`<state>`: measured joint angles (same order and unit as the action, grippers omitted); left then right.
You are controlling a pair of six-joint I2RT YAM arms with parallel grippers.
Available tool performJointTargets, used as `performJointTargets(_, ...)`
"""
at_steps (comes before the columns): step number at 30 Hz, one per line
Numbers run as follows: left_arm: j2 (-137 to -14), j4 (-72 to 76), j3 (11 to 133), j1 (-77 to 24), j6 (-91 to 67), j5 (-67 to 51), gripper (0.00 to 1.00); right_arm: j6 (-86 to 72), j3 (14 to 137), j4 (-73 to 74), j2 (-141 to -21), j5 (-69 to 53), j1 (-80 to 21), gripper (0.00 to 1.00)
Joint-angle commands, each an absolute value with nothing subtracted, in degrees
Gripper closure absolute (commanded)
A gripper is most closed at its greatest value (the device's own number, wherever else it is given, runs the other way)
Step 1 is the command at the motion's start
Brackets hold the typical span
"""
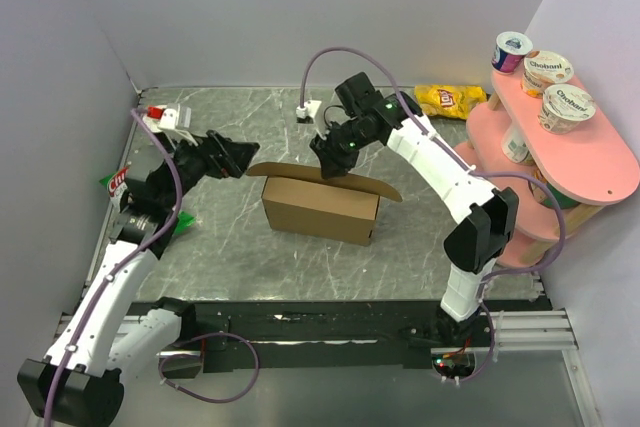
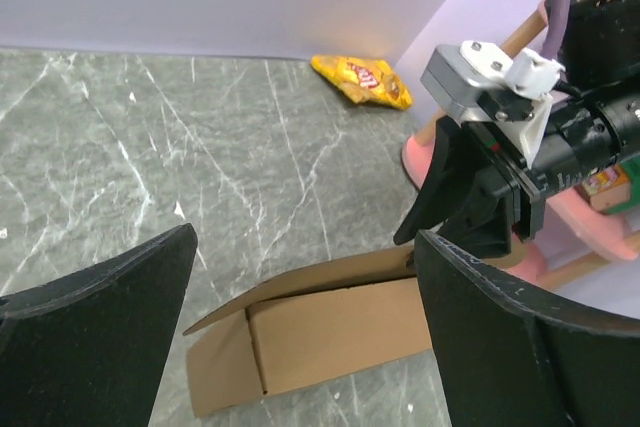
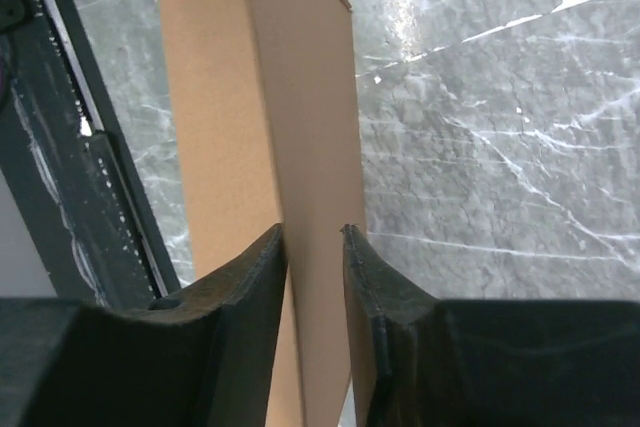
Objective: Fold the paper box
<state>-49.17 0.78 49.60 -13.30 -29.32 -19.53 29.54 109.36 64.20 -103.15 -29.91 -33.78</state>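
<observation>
The paper box (image 1: 320,209) is plain brown cardboard, standing as a low rectangular box mid-table with flaps spread at its top. In the left wrist view the paper box (image 2: 330,337) lies below, one end flap open. My right gripper (image 1: 333,165) reaches down onto its top back edge. In the right wrist view its jaws (image 3: 315,237) stand narrow, astride a cardboard panel of the box (image 3: 300,97). My left gripper (image 1: 235,157) hovers just left of the box, open wide with nothing between its fingers (image 2: 100,337).
A yellow chip bag (image 1: 450,99) lies at the back right. A pink two-tier shelf (image 1: 590,162) with yogurt cups (image 1: 547,69) stands at the right edge. Small packets (image 1: 165,115) lie by the left wall.
</observation>
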Motion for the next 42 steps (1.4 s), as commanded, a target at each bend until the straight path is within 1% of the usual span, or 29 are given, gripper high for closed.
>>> performJointTargets(1,-49.66,-0.45,46.24,-13.01,-26.72,-21.27,0.04,27.17,105.40,60.22,-102.05,-28.40,-33.31,0.54)
performJointTargets(2,-49.48,-0.35,45.27,-13.09,-26.89,-21.10,0.04,26.11,104.25,58.64,-99.87,-27.43,-33.31,0.48)
performJointTargets(3,-49.48,2.00,43.18,-13.10,-27.07,-21.44,0.04,25.06,103.28,56.10,-98.54,-26.81,-33.31,0.45)
performJointTargets(4,-49.40,3.33,42.20,-13.01,-27.33,-22.05,0.04,24.35,101.62,54.94,-96.00,-26.20,-33.31,0.33)
performJointTargets(5,-49.39,5.60,41.58,-13.09,-27.68,-23.02,0.04,23.39,100.73,53.63,-94.76,-25.32,-33.22,0.24)
performJointTargets(6,-49.48,6.58,40.53,-13.01,-28.12,-23.81,0.04,21.99,100.03,51.61,-93.35,-23.31,-33.22,0.18)
performJointTargets(7,-49.40,7.98,40.08,-13.01,-28.21,-24.25,0.04,21.02,98.80,50.81,-90.73,-22.07,-33.14,0.08)
performJointTargets(8,-49.57,10.17,39.64,-13.01,-28.56,-24.78,0.04,20.22,97.92,49.67,-89.40,-21.28,-32.96,0.03)
performJointTargets(9,-49.83,11.07,39.12,-13.01,-28.65,-24.87,0.04,18.82,97.13,48.96,-87.91,-20.66,-32.52,0.00)
performJointTargets(13,-50.01,13.53,38.32,-13.01,-27.69,-23.82,0.04,15.30,89.33,43.96,-78.08,-16.98,-30.77,0.00)
performJointTargets(15,-50.01,13.54,38.32,-13.01,-26.03,-23.56,0.04,13.46,86.94,44.03,-75.25,-15.74,-29.63,0.00)
performJointTargets(22,-50.53,13.55,37.79,-12.92,-21.89,-23.99,0.04,7.74,71.83,43.68,-62.42,-10.03,-28.57,0.00)
performJointTargets(25,-51.76,9.51,39.55,-12.92,-19.60,-23.82,0.02,6.51,67.69,43.42,-59.08,-8.27,-28.39,0.01)
performJointTargets(32,-53.17,1.78,43.59,-12.92,-16.70,-22.14,0.01,5.54,63.46,42.89,-56.25,-5.45,-26.72,0.07)
performJointTargets(35,-53.70,-2.17,46.92,-12.92,-15.13,-23.28,0.01,5.89,62.49,41.75,-56.07,-5.88,-26.11,0.13)
performJointTargets(36,-53.27,-2.72,47.37,-12.92,-14.77,-23.29,0.01,6.06,62.06,41.23,-56.07,-6.41,-25.67,0.18)
performJointTargets(38,-53.09,-3.69,47.90,-12.92,-13.11,-23.55,0.01,6.07,62.05,40.52,-56.51,-7.91,-25.58,0.23)
performJointTargets(39,-53.70,-7.17,49.55,-12.92,-12.14,-23.47,0.01,6.06,62.05,40.34,-56.60,-8.08,-25.58,0.29)
performJointTargets(41,-54.84,-11.23,53.15,-12.92,-8.12,-23.73,0.01,6.24,61.79,39.55,-56.95,-8.79,-25.40,0.35)
performJointTargets(42,-56.24,-13.77,54.30,-12.92,-6.52,-23.90,0.01,6.24,61.87,39.46,-57.04,-8.79,-25.49,0.40)
